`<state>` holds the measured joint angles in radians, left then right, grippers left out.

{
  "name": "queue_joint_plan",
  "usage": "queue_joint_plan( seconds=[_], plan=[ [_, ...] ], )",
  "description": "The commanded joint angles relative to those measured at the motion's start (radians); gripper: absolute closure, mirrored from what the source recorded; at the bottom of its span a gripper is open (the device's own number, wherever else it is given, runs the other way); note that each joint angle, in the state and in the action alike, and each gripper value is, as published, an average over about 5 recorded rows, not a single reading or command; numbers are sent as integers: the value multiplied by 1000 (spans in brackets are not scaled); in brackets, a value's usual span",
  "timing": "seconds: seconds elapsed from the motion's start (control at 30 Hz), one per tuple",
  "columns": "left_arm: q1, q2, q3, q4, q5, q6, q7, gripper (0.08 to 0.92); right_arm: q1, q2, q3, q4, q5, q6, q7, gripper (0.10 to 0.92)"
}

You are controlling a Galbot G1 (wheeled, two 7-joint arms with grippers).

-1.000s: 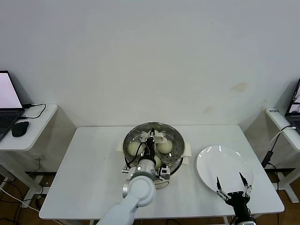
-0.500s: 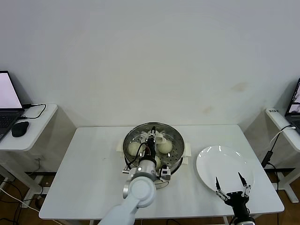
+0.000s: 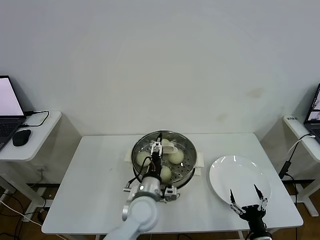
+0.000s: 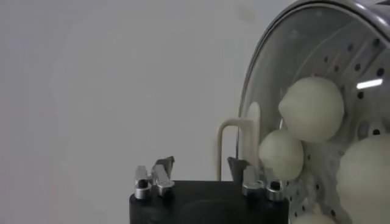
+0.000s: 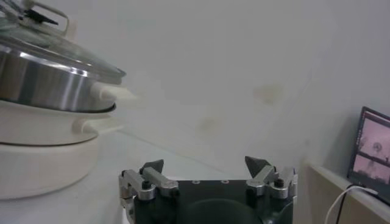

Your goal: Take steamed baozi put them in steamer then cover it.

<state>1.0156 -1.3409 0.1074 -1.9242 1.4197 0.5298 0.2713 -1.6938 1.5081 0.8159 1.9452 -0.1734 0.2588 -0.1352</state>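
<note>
Four cream-white round baozi (image 3: pixel 175 157) inside shiny steel steamer basket (image 3: pixel 186 172); clear glass lid (image 4: pixel 262 91) on (task looks done). Left gripper (image 3: pixel 156 141) spread wide at handle (image 4: pixel 234 143), holding nothing; right gripper (image 3: pixel 247 196) wide, idle over white plate (image 3: pixel 225 172).

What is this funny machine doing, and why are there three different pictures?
It's a robot with two arms. One picture comes from a camera on its head, the other two from cameras on its wrists. On the white table sits a shiny steamer with round buns inside, under a glass lid. An empty white plate lies beside it. The left hand is above the lid's handle, open and holding nothing. The right hand waits open over the plate's near edge, holding nothing too.
</note>
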Motion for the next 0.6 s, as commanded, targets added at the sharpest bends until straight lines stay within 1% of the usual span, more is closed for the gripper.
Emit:
queue_joint_plan(
  seconds=[0.03,0.13,0.17,0.23,0.3,0.37,0.47,0.6],
  plan=[
    [203,138,-142,-277,-376,-46,-192,194,1,-3,2,-18,9,6,0,203],
    [291,163,-217,-351,-657,-81,-326,179,1,-4,1,-25,13,10,1,203],
    [338,164,-251,-365,-763,-125,-384,178,0,-4,2,-24,14,11,1,203],
    [439,159,-340,-372,-1020,-260,-482,177,-3,-6,3,-22,17,13,1,202],
    [523,148,-444,-357,-1258,-419,-537,177,-6,-8,6,-19,19,14,0,203],
    [586,138,-530,-344,-1424,-501,-541,177,-10,-9,7,-16,24,16,-1,203],
    [669,126,-608,-342,-1579,-523,-535,177,-21,-15,6,-13,41,20,-6,203],
    [765,108,-649,-328,-1657,-597,-510,177,-44,-41,-1,-6,112,14,-38,202]
  ],
)
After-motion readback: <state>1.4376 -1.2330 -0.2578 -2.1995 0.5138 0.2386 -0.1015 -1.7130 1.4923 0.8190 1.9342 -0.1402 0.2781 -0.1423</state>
